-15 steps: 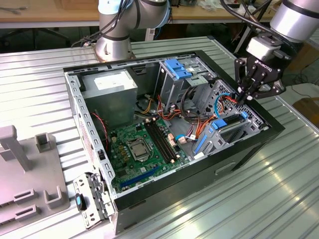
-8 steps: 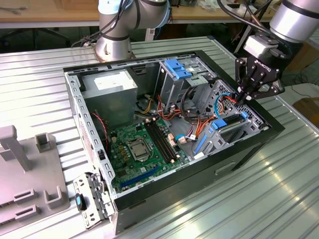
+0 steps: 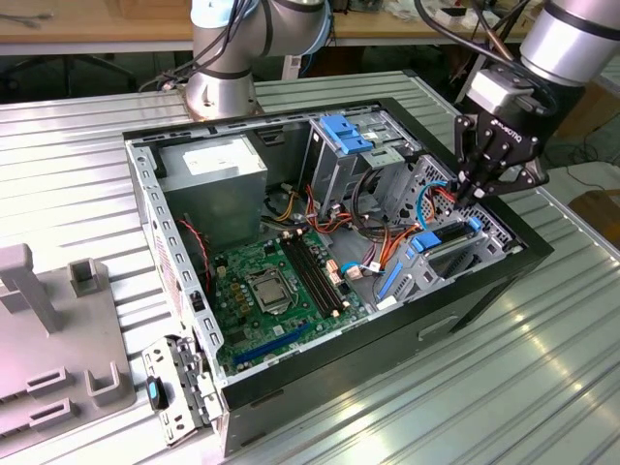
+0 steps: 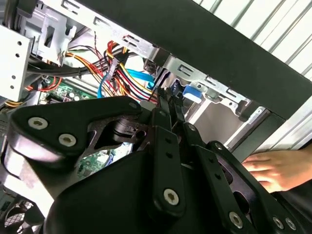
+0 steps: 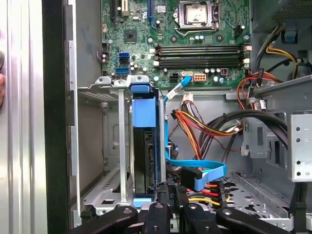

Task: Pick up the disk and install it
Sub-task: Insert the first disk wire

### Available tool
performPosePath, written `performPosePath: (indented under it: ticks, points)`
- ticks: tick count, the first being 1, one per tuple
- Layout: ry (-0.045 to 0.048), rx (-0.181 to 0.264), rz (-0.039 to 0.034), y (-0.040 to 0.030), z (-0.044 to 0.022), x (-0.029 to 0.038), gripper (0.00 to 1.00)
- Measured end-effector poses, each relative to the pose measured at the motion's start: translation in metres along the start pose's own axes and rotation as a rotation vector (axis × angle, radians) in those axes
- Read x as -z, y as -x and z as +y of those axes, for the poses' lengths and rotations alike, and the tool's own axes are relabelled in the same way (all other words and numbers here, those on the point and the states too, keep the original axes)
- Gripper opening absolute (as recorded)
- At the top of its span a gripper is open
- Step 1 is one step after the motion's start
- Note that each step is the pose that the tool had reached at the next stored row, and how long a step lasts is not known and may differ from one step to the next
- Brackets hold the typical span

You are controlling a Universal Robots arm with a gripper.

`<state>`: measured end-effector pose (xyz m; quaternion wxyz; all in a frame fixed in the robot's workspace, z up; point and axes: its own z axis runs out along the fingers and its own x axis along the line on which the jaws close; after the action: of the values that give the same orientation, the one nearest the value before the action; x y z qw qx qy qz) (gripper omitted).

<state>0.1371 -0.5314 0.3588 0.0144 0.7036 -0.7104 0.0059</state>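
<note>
The disk (image 5: 144, 161) stands on edge inside the metal drive cage (image 5: 109, 146) at the corner of the open computer case (image 3: 339, 368). Its dark body sits between blue rails, with a blue handle at one end. In the exterior view the disk (image 3: 448, 236) lies in the cage at the case's right end. My gripper (image 3: 472, 197) hangs just above that end of the cage. Its fingertips (image 5: 163, 192) are closed, most likely on something thin, at the disk's near edge, beside the blue rail. In the second wrist view my gripper (image 4: 171, 100) points at a blue tab (image 4: 193, 92).
Orange, red and yellow cables (image 5: 204, 126) and a blue flat cable (image 5: 197, 171) run close beside the cage. The motherboard (image 3: 276, 286) and a grey power-supply box (image 3: 218, 179) fill the rest of the case. A person's hand (image 4: 273, 168) rests outside the case wall. A grey fixture (image 3: 48, 339) stands at the exterior view's left.
</note>
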Motion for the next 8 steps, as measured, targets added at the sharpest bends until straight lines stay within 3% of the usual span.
performPosePath:
  ticks: [3,8]
  points:
    - [0.0000,0.000,-0.0001,-0.0055,0.0019,-0.0005,0.17]
    - [0.0001,0.000,-0.0002,-0.0077,0.0055,-0.0017,0.17]
